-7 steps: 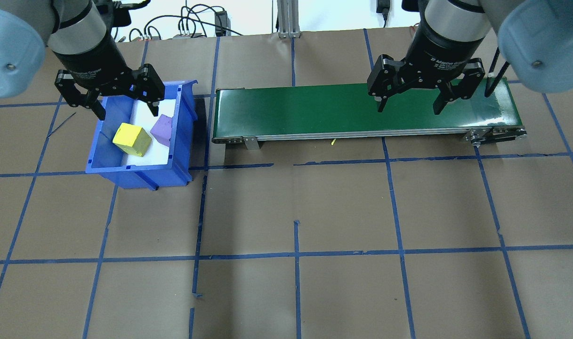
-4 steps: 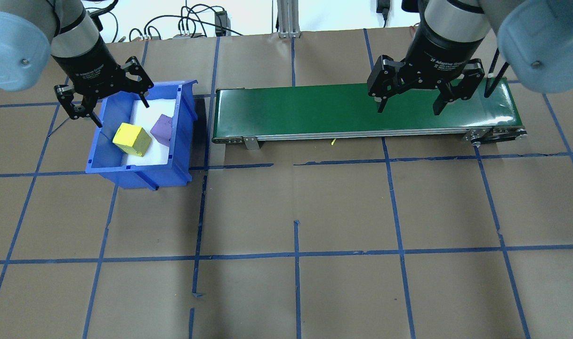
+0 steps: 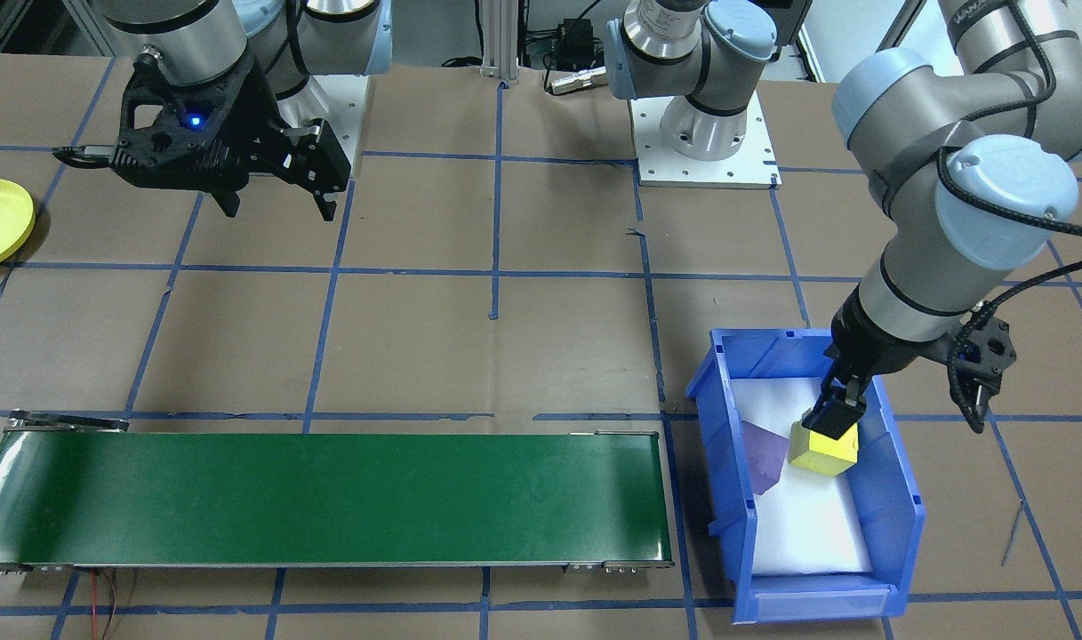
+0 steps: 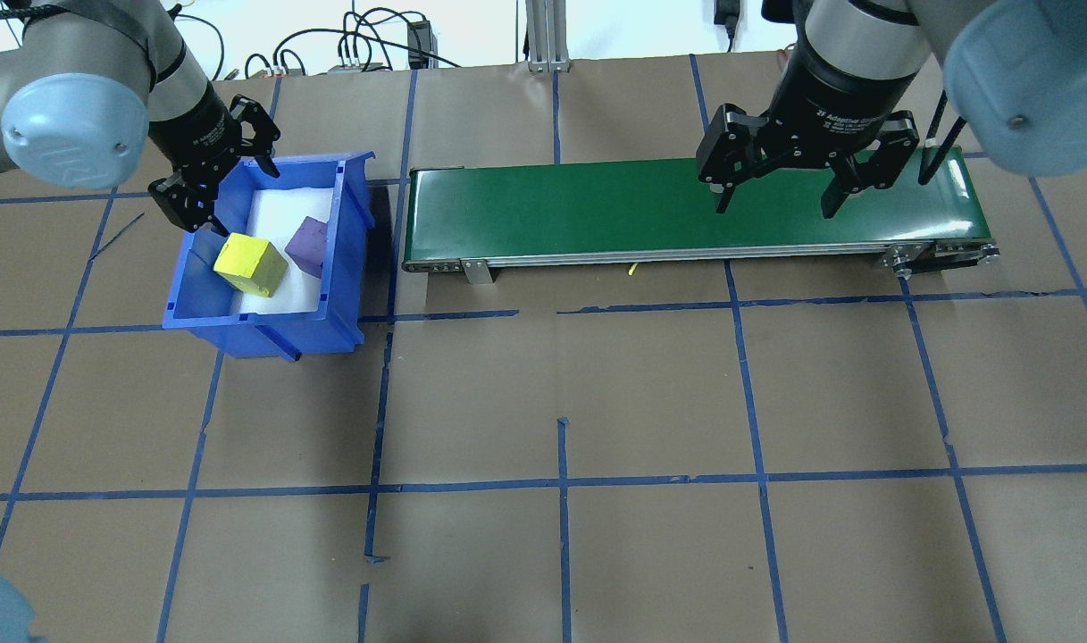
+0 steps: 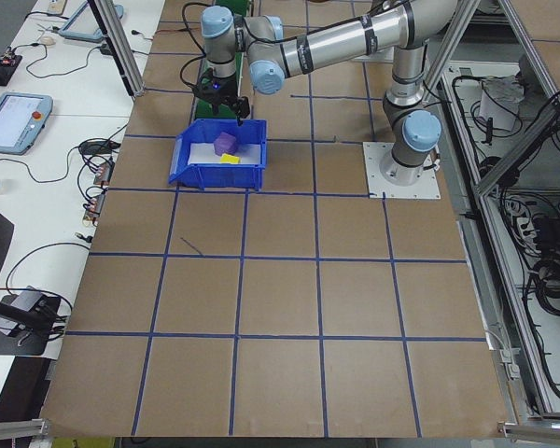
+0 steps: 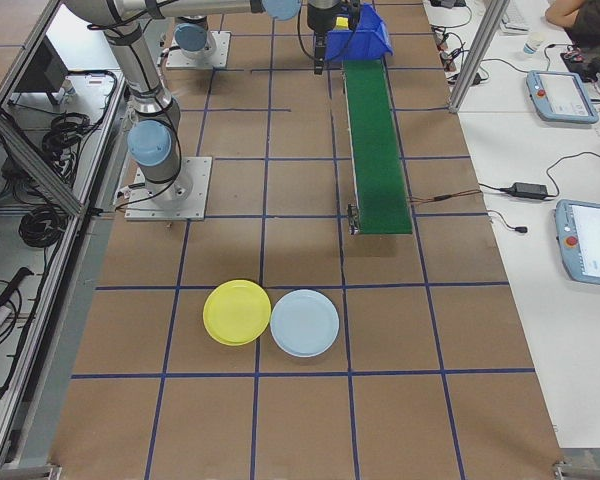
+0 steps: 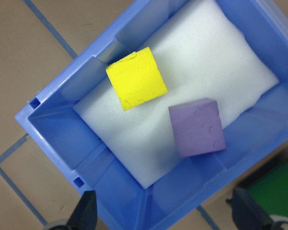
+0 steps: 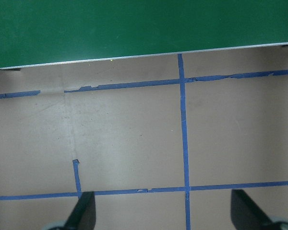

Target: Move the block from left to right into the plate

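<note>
- While our left gripper (image 4: pixel 217 183) hangs over the blue bin (image 4: pixel 347 232), its jaws are spread and grasp nothing; the left wrist view looks straight down into the bin between the two fingertips (image 7: pixel 84 215).
- We see the yellow block (image 4: pixel 250 264) lying on the white foam pad (image 7: pixel 216 72) inside the bin, tilted, near the bin's left wall.
- We see a purple block (image 4: pixel 308 246) just to the right of the yellow one, also on the foam; in the left wrist view the two blocks sit close together with a small gap of foam between them.
- Our right gripper (image 4: pixel 773 201) hovers above the worktop beside the green conveyor belt (image 4: pixel 597 210), jaws released and wide, holding nothing; its wrist camera shows the belt's edge and bare brown worktop (image 8: pixel 134 143) crossed by blue tape lines.
- We find the yellow plate (image 6: pixel 237 312) on the worktop well apart from the bin, beyond the right end of the belt, touching or just beside a light blue plate (image 6: pixel 305 323); nothing lies in it.
- From the front-facing camera only an edge of the yellow plate shows, at the frame's border on our right side.
- Both blocks sit in the bin at the left end of the belt.
</note>
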Controlling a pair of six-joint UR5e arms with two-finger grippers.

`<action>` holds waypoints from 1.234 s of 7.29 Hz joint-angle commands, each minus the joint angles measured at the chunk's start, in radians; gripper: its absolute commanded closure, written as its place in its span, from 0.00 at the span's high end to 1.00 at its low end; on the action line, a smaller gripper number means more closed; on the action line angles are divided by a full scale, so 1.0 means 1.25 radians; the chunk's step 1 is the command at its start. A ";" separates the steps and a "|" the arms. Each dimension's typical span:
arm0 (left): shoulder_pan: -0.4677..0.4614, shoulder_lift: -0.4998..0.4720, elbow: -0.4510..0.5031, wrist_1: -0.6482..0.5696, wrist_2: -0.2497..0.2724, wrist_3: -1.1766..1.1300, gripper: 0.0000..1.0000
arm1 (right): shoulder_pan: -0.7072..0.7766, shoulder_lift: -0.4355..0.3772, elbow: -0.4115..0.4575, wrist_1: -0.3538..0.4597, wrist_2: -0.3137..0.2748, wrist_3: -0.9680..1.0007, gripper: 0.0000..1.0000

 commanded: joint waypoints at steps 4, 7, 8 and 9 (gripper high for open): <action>0.009 -0.083 -0.049 0.099 -0.055 -0.236 1.00 | 0.000 0.001 0.000 -0.001 0.000 -0.001 1.00; 0.009 -0.093 -0.073 0.144 -0.072 -0.239 1.00 | 0.000 0.001 0.000 -0.001 -0.002 -0.001 1.00; 0.009 -0.113 -0.073 0.170 -0.074 -0.239 1.00 | 0.000 0.001 -0.001 -0.001 0.000 -0.001 1.00; 0.008 -0.118 -0.076 0.169 -0.074 -0.239 1.00 | 0.000 0.001 -0.001 -0.001 -0.002 -0.001 1.00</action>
